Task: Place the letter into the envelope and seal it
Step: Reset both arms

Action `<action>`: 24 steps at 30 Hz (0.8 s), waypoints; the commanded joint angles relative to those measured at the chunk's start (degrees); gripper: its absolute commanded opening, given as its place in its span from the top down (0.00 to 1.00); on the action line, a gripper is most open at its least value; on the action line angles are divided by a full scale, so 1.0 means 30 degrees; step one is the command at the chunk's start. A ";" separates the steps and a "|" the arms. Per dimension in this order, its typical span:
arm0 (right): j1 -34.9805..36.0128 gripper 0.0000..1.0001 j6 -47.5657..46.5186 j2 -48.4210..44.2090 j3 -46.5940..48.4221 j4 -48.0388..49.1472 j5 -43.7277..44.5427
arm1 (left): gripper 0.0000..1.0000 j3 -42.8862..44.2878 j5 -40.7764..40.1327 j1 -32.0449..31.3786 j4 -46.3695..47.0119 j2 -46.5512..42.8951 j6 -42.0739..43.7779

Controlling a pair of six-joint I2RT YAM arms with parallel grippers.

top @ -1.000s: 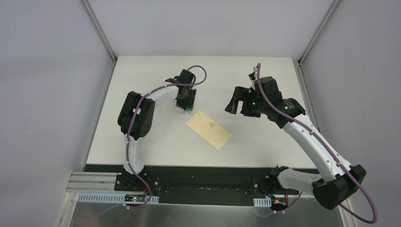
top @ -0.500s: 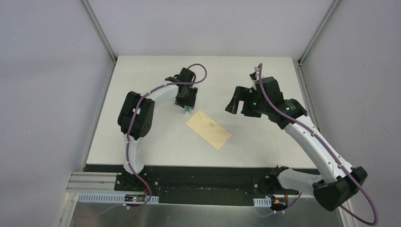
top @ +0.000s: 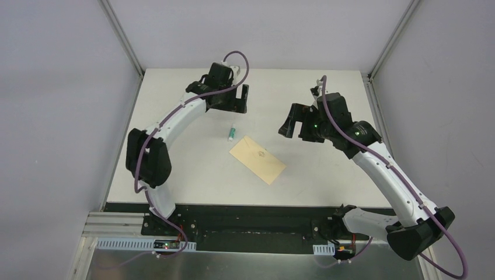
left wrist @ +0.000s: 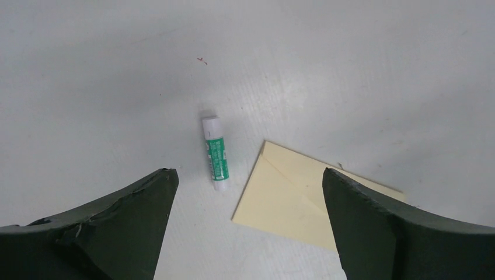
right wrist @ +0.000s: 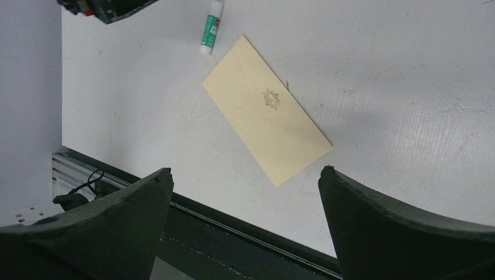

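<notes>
Left gripper (top: 239, 100): drawn back from the glue tube (top: 232, 135) toward the far edge of the table (top: 175, 175); jaws now spread wide. Glue tube: released, lying uncovered just beside the envelope (top: 257, 158).

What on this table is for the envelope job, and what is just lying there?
Job: envelope; glue stick, probably for sealing. No letter shows.
Lying about: a tiny red speck.
</notes>
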 commanded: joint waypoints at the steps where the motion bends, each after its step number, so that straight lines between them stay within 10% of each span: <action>1: -0.0108 0.01 -0.0130 -0.0631 0.1383 0.0508 0.0886 | 0.01 0.0796 0.1826 0.0015 -0.0119 -0.3359 0.0170; 24: -0.0105 0.01 -0.0036 0.0477 0.3324 0.2030 0.2187 | 0.01 -0.0886 0.4486 0.0044 -0.0568 -0.8851 -0.0677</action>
